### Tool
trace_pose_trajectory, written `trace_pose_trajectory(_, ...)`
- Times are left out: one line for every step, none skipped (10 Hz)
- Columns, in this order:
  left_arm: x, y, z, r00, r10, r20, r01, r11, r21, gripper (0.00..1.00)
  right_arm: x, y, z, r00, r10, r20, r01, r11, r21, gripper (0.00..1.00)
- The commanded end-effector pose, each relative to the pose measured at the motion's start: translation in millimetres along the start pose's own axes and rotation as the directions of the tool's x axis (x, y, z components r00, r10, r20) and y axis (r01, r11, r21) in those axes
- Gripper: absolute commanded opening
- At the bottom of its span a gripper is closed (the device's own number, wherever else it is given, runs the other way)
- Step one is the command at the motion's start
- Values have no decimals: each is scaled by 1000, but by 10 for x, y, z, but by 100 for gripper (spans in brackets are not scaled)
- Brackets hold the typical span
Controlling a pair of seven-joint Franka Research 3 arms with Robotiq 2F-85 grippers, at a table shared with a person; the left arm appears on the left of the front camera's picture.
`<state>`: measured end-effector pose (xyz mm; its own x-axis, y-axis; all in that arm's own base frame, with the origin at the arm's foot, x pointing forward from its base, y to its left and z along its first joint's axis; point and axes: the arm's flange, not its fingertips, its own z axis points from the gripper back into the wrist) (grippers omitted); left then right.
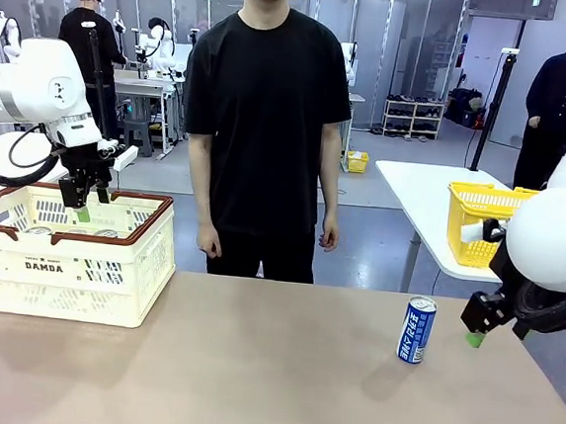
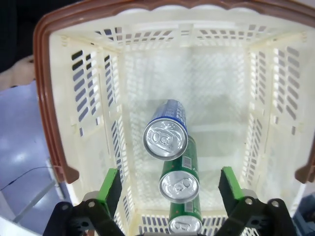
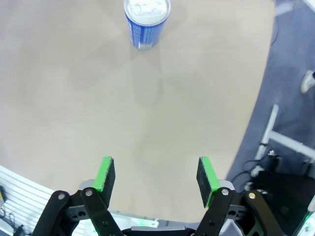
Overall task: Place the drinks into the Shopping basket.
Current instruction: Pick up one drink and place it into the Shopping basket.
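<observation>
Left pincer (image 2: 170, 183), released and empty, hangs above the Shopping basket (image 1: 69, 283) at the surface's (image 1: 249, 378) far left corner. Inside, a blue can (image 2: 166, 130) and two green cans (image 2: 181, 179) turn their silver tops toward the wrist camera. Right pincer (image 3: 156, 176), jaws apart on nothing, hovers by the right edge. One blue drink (image 1: 416, 330) stands upright near it, long axis vertical. Tan surface; grey-floored workroom; a person (image 1: 261, 121) in black at the far edge.

Flat tan surface (image 1: 249, 378). Carries a cream basket (image 1: 59, 282) with a brown rim at nine o'clock, and one blue can (image 1: 416, 330) standing up at three o'clock.
</observation>
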<state>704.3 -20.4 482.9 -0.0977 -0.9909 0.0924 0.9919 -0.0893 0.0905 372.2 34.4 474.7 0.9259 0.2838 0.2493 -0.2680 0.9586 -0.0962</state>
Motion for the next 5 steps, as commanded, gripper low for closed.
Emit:
trace_pose_trajectory(-26, -170, 102, 999, -35, -30, 36, 999, 24, 100, 297, 2, 87, 996, 77, 39, -75, 996, -57, 84)
trace_pose_trajectory(-52, -383, 209, 999, -44, -24, 45, 998, 50, 100, 471, -4, 100, 995, 95, 38, -92, 994, -62, 84)
trace_pose_trajectory(-97, -659, 331, 999, -37, -31, 39, 997, 72, 100, 645, -20, 84, 990, 137, 35, -136, 990, -31, 84)
trace_pose_trajectory(-121, -881, 455, 998, -40, -51, 46, 992, 118, 100, 785, -36, 28, 988, 153, 16, -152, 988, -18, 84)
trace_pose_trajectory(-161, -1063, 564, 995, -42, -87, 53, 990, 131, 100, 921, -50, -35, 986, 164, -5, -164, 986, -14, 84)
